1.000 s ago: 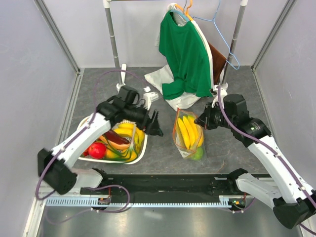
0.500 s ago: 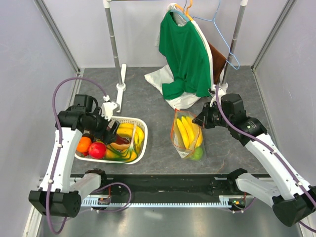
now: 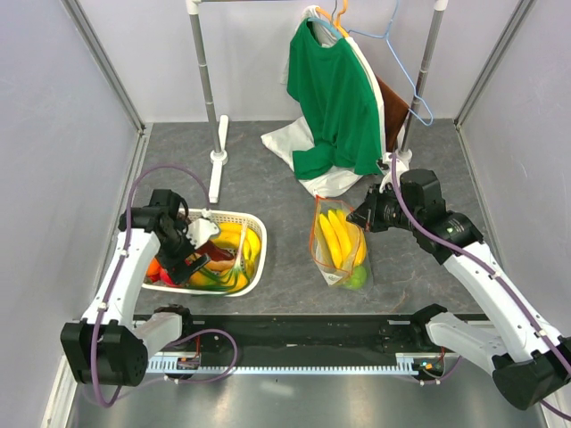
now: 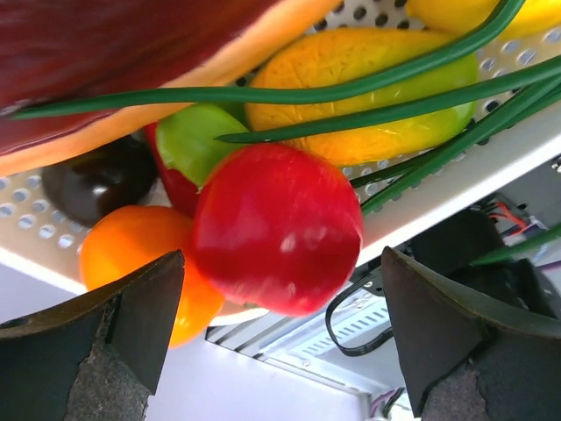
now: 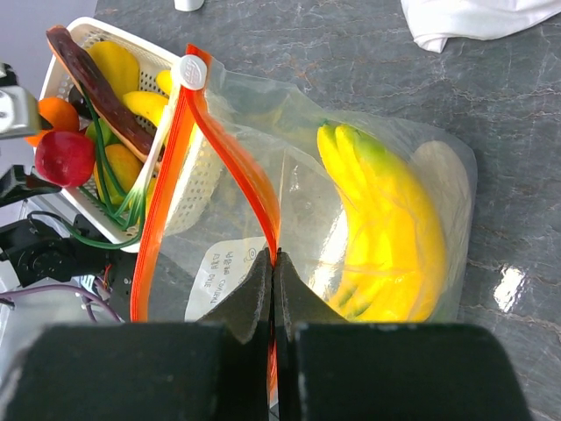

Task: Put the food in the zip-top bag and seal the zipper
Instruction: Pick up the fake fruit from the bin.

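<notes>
The clear zip-top bag (image 3: 339, 250) lies right of centre with yellow bananas (image 3: 337, 236) and a green lime (image 3: 357, 278) inside. My right gripper (image 3: 361, 217) is shut on the orange-red zipper (image 5: 254, 189) at the bag's mouth (image 5: 273, 254), holding it open; the bananas (image 5: 386, 228) show through the plastic. My left gripper (image 3: 192, 254) is open and low over the left end of the white basket (image 3: 259, 267). In the left wrist view its fingers (image 4: 131, 307) stand either side of the red apple (image 4: 276, 228) without touching it. An orange (image 4: 131, 254) lies beside the apple.
The basket also holds a yellow-green piece (image 4: 351, 88), a dark red-brown piece (image 5: 96, 79), green stalks and more yellow fruit. A clothes rack with a green shirt (image 3: 335, 98) stands at the back, with white cloth (image 3: 285, 143) below it and a white rack foot (image 3: 217, 160).
My left arm swung from beside the bag back over the basket's left end and came down around the apple. The right gripper and bag stayed still.
</notes>
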`<action>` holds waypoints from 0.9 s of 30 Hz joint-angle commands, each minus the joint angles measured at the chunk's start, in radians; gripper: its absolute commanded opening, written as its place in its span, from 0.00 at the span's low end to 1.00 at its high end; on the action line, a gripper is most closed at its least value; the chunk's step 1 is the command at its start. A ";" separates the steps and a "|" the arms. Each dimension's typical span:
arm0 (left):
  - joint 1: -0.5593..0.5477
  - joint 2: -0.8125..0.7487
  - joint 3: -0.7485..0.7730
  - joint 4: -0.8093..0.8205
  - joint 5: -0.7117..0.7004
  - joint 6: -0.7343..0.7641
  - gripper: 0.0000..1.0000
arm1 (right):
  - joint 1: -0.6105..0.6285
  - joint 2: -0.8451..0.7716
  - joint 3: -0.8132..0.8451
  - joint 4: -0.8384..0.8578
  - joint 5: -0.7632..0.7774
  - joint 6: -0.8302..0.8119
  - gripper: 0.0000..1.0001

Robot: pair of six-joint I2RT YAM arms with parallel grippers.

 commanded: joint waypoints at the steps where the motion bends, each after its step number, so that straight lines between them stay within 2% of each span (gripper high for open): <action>1: 0.007 -0.003 -0.055 0.074 -0.031 0.098 0.99 | -0.003 -0.010 -0.011 0.020 -0.013 0.004 0.00; 5: 0.007 0.003 -0.104 0.119 -0.024 0.111 0.98 | -0.002 -0.002 0.000 0.018 -0.016 -0.002 0.00; 7: 0.007 0.009 -0.109 0.125 -0.014 0.107 0.94 | -0.004 0.001 0.002 0.018 -0.018 -0.007 0.00; 10: 0.005 0.011 -0.066 0.101 0.003 0.098 0.83 | -0.002 0.002 0.002 0.015 -0.016 -0.006 0.00; 11: 0.005 0.012 -0.048 0.087 0.012 0.094 0.73 | -0.002 0.002 -0.001 0.017 -0.016 -0.007 0.00; 14: 0.005 0.030 0.041 0.024 0.041 0.074 0.56 | -0.004 0.004 0.000 0.015 -0.016 -0.007 0.00; 15: 0.005 0.038 0.066 0.005 0.061 0.066 0.55 | -0.004 0.008 -0.001 0.015 -0.016 -0.010 0.00; 18: -0.002 0.073 0.181 -0.062 0.113 0.023 0.54 | -0.002 0.016 0.003 0.017 -0.018 -0.013 0.00; 21: -0.051 0.132 0.377 -0.146 0.211 -0.052 0.54 | -0.004 0.021 0.006 0.017 -0.021 -0.012 0.00; 22: -0.076 0.151 0.506 -0.165 0.244 -0.078 0.53 | -0.004 0.021 0.006 0.017 -0.019 -0.013 0.00; 24: -0.186 0.216 0.634 -0.171 0.320 -0.186 0.52 | -0.002 0.028 0.000 0.026 -0.024 -0.009 0.00; 25: -0.288 0.243 0.752 -0.164 0.336 -0.222 0.52 | -0.004 0.030 -0.003 0.029 -0.027 -0.007 0.00; 27: -0.382 0.308 0.852 -0.104 0.406 -0.329 0.52 | -0.002 0.036 -0.001 0.037 -0.027 0.001 0.00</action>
